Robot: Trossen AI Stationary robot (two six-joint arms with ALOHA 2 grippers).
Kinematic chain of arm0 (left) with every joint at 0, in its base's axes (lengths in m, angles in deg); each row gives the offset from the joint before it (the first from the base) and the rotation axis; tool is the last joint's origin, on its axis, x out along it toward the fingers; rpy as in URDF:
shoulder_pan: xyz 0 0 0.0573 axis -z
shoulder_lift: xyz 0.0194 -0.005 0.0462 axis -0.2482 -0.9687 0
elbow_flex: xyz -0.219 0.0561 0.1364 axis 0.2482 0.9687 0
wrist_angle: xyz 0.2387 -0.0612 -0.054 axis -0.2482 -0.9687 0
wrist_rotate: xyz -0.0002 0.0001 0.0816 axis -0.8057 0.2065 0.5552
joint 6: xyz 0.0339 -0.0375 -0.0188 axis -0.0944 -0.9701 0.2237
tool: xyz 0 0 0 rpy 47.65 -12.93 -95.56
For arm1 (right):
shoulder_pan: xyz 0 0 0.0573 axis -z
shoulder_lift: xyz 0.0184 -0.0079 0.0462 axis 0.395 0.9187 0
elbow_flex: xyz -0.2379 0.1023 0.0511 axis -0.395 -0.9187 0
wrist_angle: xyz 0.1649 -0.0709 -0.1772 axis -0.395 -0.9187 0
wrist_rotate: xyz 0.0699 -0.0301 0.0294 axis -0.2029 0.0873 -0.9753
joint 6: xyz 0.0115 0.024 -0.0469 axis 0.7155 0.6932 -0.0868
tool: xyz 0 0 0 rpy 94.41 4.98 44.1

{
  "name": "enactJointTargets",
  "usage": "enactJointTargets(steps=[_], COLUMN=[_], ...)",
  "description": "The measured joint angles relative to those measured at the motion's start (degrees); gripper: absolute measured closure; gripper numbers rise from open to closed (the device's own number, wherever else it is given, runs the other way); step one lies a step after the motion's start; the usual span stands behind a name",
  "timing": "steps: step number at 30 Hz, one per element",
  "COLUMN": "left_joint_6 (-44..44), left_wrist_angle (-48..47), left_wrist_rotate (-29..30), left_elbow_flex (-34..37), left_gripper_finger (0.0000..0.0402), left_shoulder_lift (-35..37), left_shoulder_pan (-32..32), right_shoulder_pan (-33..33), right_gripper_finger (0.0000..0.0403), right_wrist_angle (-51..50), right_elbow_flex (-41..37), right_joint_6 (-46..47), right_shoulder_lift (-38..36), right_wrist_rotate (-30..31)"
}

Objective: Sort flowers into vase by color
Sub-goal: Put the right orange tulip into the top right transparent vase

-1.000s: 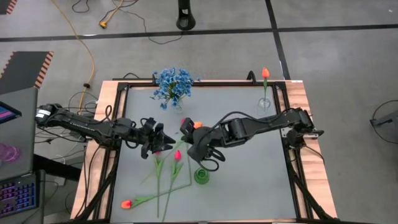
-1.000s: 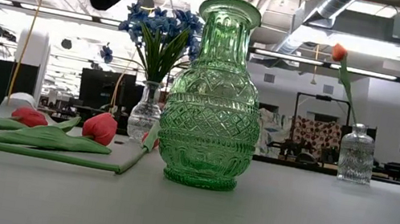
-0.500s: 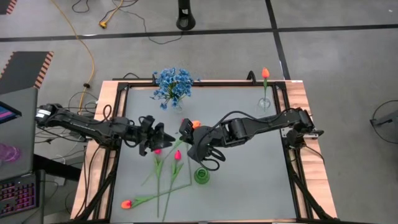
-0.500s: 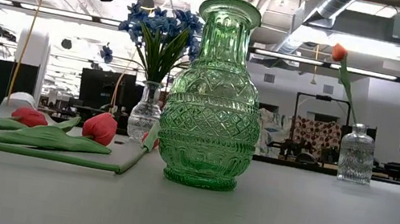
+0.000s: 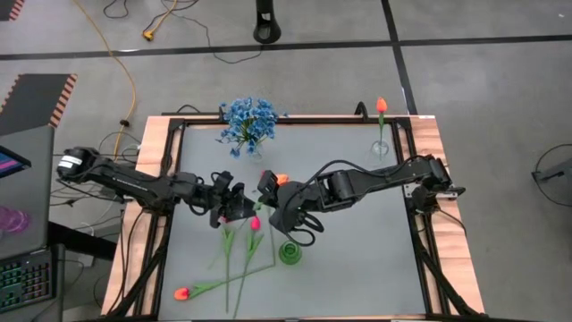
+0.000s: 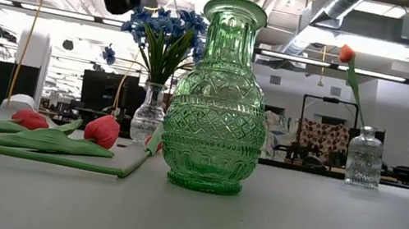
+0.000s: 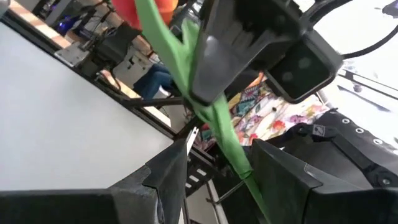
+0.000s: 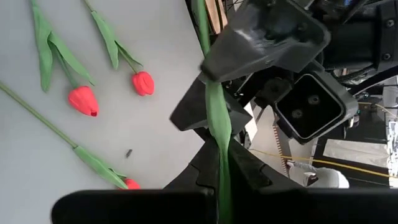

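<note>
Right pincer [image 5: 265,190]: closed on the green stem of an orange artificial tulip [image 5: 281,180], held above the middle of the grey counter [image 5: 357,259].
Left pincer [image 5: 239,208]: fingers spread wide on either side of that same stem — nothing is gripped.
Green patterned glass vase [image 6: 216,100]: stood upright on the counter, near the right pincer.
Pink-red tulips [image 5: 254,223]: laid flat on the counter beside the green vase.
Blue blossom bunch [image 5: 248,122]: set in a clear vase at the far edge.
Another orange tulip [image 5: 382,105]: stood in a small clear vase [image 6: 364,158] — far right corner.
</note>
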Motion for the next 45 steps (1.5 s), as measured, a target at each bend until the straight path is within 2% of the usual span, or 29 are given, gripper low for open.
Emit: enactJointTargets(steps=[9,24,32,37,45], left_joint_6=[0.91,5.33,5.57,5.96,6.05], left_wrist_angle=[0.12,-0.27,-0.33,-0.48,-0.89], left_wrist_rotate=[1.66,2.2,2.37,2.64,2.61], left_elbow_flex=[-0.02,0.0,0.0,0.0,0.0], left_gripper_finger=[0.0244,0.0394,0.0394,0.0395,0.0396], left_shoulder_lift=[-0.26,-0.28,-0.28,-0.3,-0.34], left_shoulder_pan=[0.02,0.04,0.04,0.02,0.03], right_shoulder_pan=[0.0,0.0,0.0,0.0,-0.13], right_gripper_finger=[0.0358,0.0358,0.0342,0.0311,0.0255], right_wrist_angle=[-0.02,-0.04,0.14,0.47,1.65], right_elbow_flex=[-0.02,-0.02,-0.02,-0.02,-0.02], right_joint_6=[0.65,2.68,9.72,11.33,22.71], right_shoulder_lift=[0.0,0.02,0.02,0.02,0.02], right_wrist_rotate=[0.0,0.11,0.11,0.11,0.17])
